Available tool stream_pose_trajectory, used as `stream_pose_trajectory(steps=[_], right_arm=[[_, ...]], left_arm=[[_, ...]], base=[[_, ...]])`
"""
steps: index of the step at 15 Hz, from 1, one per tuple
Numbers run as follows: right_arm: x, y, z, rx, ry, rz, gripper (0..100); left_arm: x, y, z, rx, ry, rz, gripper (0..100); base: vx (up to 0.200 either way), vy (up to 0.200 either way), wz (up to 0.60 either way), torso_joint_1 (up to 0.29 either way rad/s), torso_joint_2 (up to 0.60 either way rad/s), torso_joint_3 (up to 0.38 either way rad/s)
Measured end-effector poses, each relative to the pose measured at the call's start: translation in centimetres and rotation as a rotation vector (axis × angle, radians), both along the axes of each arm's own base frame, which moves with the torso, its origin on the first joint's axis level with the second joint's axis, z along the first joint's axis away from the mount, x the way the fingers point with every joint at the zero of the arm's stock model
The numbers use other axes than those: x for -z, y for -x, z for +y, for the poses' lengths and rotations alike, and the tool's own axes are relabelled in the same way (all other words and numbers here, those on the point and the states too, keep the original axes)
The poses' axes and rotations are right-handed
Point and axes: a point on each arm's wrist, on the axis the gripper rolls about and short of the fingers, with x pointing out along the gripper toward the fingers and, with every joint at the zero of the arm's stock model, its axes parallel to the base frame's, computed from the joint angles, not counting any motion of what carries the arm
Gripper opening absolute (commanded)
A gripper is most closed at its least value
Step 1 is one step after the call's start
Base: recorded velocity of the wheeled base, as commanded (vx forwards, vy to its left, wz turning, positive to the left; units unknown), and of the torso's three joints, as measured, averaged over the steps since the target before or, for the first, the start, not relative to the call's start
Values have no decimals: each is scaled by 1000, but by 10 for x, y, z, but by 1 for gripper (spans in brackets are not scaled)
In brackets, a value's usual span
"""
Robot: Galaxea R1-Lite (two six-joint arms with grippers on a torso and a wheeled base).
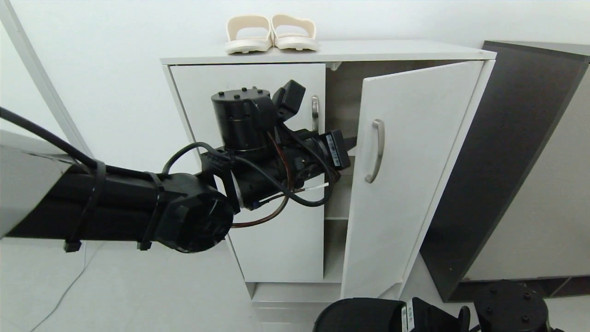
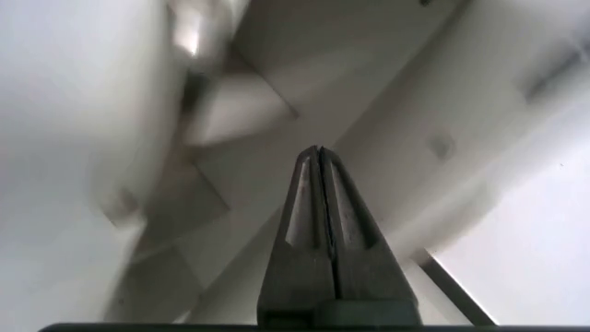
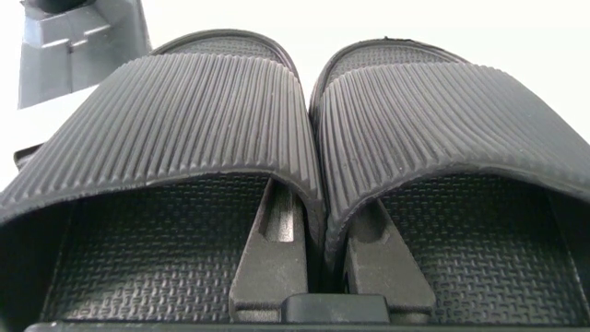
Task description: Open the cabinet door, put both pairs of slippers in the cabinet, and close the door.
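While the right door (image 1: 405,184) of the cabinet (image 1: 392,48) stands partly open and the left door (image 1: 258,240) is closed, step one is still under way. Head view: the cream slippers (image 1: 272,34) sit side by side on the cabinet's top, not yet stowed. The left arm (image 1: 258,152) reaches into the gap between the doors.

Left wrist view: the left end effector (image 2: 319,152) has its fingers pressed together with nothing between them. It points at the shelf boards (image 2: 249,101) inside, and no slipper lies on the boards seen here.

Right wrist view: the right end effector (image 3: 324,212) has one finger inside each of the black slippers (image 3: 212,120) and pinches their adjoining side walls, so the pair is carried.

Judgement: both pairs remain to be placed, and the door remains to be closed.
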Motion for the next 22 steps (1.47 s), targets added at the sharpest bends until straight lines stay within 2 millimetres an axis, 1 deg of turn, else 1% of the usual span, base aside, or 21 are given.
stream_pose_trajectory(steps=[3, 4, 6, 7, 9, 11, 12, 13, 14, 15, 16, 18, 19, 21, 22], right_arm=[[3, 5, 1, -25, 8, 0, 0], [3, 7, 1, -31, 7, -7, 0], [3, 9, 0, -40, -4, -19, 0], [4, 10, -1, -43, -1, -16, 0], [5, 10, -1, -40, 4, -14, 0], [5, 9, 0, -38, -3, -16, 0], [5, 7, 1, -31, -9, -18, 0], [5, 6, 1, -22, -13, -19, 0], [3, -1, 3, 25, -22, -25, 0], [0, -10, 5, 116, -34, -32, 0], [-6, -22, 9, 232, -56, -44, 0], [-14, -47, 19, 438, -96, -85, 0], [-17, -60, 22, 519, -104, -108, 0], [-16, -77, 22, 599, -82, -109, 0], [-14, -82, 23, 633, -63, -94, 0]], left_arm=[[3, 21, -27, 88, 22, -26, 0], [6, 28, -39, 122, 30, -35, 0], [7, 31, -58, 161, 97, -100, 0], [6, 29, -63, 168, 147, -148, 0], [15, 23, -69, 161, 169, -166, 0], [20, 22, -67, 155, 158, -155, 0], [21, 23, -62, 149, 151, -150, 0], [21, 23, -56, 138, 144, -145, 0], [19, 24, -46, 122, 136, -140, 0], [15, 25, -33, 101, 127, -134, 0], [8, 27, -16, 70, 120, -131, 0], [-9, 37, 27, -30, 93, -106, 0], [-17, 46, 53, -103, 68, -81, 0], [-30, 74, 101, -262, 9, -30, 0], [-34, 95, 126, -342, -32, 1, 0]], base=[[-200, 0, 0, 2, 4, 4], [0, 0, 0, 0, 0, 0], [0, 0, 0, 0, 0, 0], [0, 0, 0, 0, 0, 0], [0, 0, 0, 0, 0, 0], [0, 0, 0, 0, 0, 0], [0, 0, 0, 0, 0, 0], [0, 0, 0, 0, 0, 0], [0, 0, 0, 0, 0, 0], [0, 0, 0, 0, 0, 0], [0, 0, 0, 0, 0, 0], [0, 0, 0, 0, 0, 0], [0, 0, 0, 0, 0, 0], [0, 0, 0, 0, 0, 0], [0, 0, 0, 0, 0, 0]])
